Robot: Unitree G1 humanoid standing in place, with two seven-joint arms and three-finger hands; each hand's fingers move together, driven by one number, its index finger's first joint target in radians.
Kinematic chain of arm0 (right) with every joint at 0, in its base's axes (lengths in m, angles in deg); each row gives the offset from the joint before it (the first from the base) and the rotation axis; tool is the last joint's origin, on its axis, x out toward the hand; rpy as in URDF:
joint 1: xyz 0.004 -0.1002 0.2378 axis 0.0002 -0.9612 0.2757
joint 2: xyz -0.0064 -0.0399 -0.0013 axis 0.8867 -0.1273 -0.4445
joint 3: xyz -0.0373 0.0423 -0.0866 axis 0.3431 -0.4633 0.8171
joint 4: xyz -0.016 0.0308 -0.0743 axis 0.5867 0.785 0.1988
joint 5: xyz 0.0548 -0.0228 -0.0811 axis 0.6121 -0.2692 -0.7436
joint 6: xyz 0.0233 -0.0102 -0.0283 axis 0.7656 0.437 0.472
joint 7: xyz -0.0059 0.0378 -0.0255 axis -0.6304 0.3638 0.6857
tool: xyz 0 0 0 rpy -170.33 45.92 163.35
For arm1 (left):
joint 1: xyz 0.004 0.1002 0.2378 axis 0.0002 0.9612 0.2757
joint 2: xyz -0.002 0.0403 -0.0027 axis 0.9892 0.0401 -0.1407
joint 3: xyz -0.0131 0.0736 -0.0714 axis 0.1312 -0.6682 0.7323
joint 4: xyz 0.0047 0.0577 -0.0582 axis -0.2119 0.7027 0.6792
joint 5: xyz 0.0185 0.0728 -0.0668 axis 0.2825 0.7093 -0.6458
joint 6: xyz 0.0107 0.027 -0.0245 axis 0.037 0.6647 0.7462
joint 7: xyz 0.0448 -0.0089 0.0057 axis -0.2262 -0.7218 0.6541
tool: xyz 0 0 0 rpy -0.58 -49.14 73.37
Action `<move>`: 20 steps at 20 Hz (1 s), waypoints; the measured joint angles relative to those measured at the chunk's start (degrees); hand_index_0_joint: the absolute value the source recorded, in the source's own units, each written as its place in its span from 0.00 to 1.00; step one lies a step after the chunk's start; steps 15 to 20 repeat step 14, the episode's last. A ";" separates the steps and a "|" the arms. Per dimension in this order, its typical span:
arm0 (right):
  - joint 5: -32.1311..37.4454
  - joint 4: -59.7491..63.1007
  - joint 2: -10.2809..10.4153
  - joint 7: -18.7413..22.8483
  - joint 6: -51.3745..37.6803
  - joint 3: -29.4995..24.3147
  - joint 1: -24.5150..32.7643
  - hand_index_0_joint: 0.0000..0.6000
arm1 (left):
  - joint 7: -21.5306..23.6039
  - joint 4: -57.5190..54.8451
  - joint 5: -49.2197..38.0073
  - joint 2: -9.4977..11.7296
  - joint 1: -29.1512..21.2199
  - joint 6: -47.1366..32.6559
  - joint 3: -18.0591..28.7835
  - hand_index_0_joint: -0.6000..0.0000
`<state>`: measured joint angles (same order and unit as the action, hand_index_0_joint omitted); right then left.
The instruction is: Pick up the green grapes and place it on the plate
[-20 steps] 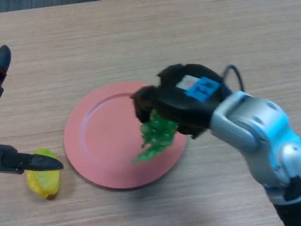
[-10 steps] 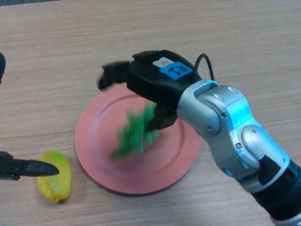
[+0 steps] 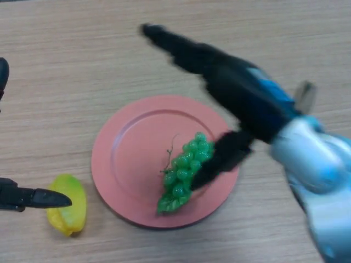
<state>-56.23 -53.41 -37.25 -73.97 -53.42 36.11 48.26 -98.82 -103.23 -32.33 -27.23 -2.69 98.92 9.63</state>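
A: Where are the grapes (image 3: 184, 174)?

B: The green bunch lies on the pink plate (image 3: 129, 164), toward its near right side, stem end pointing up and left, the lower tip close to the plate's front rim.

A: Is the right hand (image 3: 230, 82) holding them?

B: No. It is spread wide above the plate's far right edge. The fingers (image 3: 164, 38) stretch straight out toward the upper left, over bare table (image 3: 82, 60). The thumb (image 3: 219, 159) reaches down and left, its tip just beside the right side of the bunch. I cannot tell whether it touches the grapes. Nothing is gripped.

A: And the left hand (image 3: 33, 198)?

B: It shows at the left edge. One dark finger points right, its tip over a yellow fruit (image 3: 68, 205) lying on the table just left of the plate. Another dark part shows higher up the same edge. Its fingers are spread wide.
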 measured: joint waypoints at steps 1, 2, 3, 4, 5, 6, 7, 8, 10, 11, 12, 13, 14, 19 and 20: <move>3.77 -3.52 0.00 0.84 3.17 -2.20 -2.63 0.00 | 0.00 -0.54 0.00 0.00 0.04 0.05 0.03 1.00; 7.45 -8.08 0.00 3.02 7.11 -4.10 -6.12 0.00 | -0.03 -1.70 -0.04 0.00 -0.15 0.27 -0.04 1.00; 10.43 -11.84 0.02 5.10 10.37 -4.81 -8.85 0.00 | -0.08 -2.36 -0.10 0.01 -0.21 0.42 0.05 1.00; 15.64 -15.43 0.03 7.85 12.98 -5.81 -11.73 0.00 | -0.11 -2.75 -0.30 0.03 -0.57 1.33 0.01 1.00; 18.91 -17.21 0.10 10.37 13.45 -6.10 -13.83 0.00 | -0.30 -3.17 -0.33 0.03 -0.60 1.99 0.04 1.00; 24.87 -18.26 0.32 13.28 14.19 -7.64 -15.47 0.00 | -0.40 -3.53 -1.33 0.05 -0.82 2.80 -0.01 1.00; 30.06 -18.74 0.37 16.12 14.59 -9.64 -16.30 0.00 | -0.43 -4.07 -1.58 0.11 -0.88 3.19 -0.02 1.00; 32.70 -19.04 0.26 19.20 14.59 -11.56 -16.73 0.00 | -0.43 -4.14 -2.08 0.31 -1.20 3.23 -0.02 1.00; 36.89 -19.14 -1.24 24.27 14.59 -13.35 -16.73 0.00 | -0.43 -4.14 -2.05 0.42 -1.74 3.25 -0.36 1.00; 37.25 -19.16 -1.58 24.81 14.59 -13.37 -16.71 0.00 | -0.43 -4.14 -1.99 0.55 -1.91 3.25 -0.82 1.00; 37.36 -19.16 -1.54 24.80 14.59 -13.23 -16.31 0.00 | -0.43 -4.14 -1.54 0.58 -2.21 3.33 -1.66 1.00; 38.09 -19.16 -1.52 24.80 14.59 -13.21 -15.78 0.00 | -0.45 -4.19 -1.05 0.63 -2.40 3.82 -2.38 1.00; 38.15 -19.19 -1.51 24.78 14.60 -13.18 -15.11 0.00 | -0.47 -4.23 -1.05 0.63 -2.56 4.71 -2.59 1.00; 38.15 -19.19 -1.51 24.78 14.60 -13.18 -15.11 0.00 | -0.47 -4.23 -1.05 0.63 -2.56 4.71 -2.59 1.00; 38.15 -19.19 -1.51 24.78 14.60 -13.18 -15.11 0.00 | -0.47 -4.23 -1.05 0.63 -2.56 4.71 -2.59 1.00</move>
